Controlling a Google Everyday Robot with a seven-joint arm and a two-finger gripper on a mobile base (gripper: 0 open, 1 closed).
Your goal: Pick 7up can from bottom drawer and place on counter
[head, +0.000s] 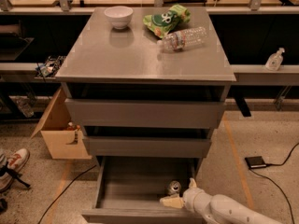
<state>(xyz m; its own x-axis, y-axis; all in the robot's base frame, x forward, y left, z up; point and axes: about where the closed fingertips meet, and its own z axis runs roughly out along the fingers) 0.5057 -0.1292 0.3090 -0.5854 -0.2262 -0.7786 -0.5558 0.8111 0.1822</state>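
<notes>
The bottom drawer (126, 190) stands pulled open below the two upper grey drawers. The 7up can (174, 187) stands upright in its right front part, silver top showing. My gripper (180, 195) reaches in from the lower right on a white arm; one pale finger lies in front of the can, the other rises to its right, so the can sits close between or just behind them. The counter (135, 55) is the glossy grey top of the cabinet.
On the counter are a white bowl (118, 17), a green snack bag (167, 20) and a clear water bottle (183, 38) lying on its side. A cardboard box (58, 134) stands left of the cabinet. A black device with cable (256, 162) lies on the floor right.
</notes>
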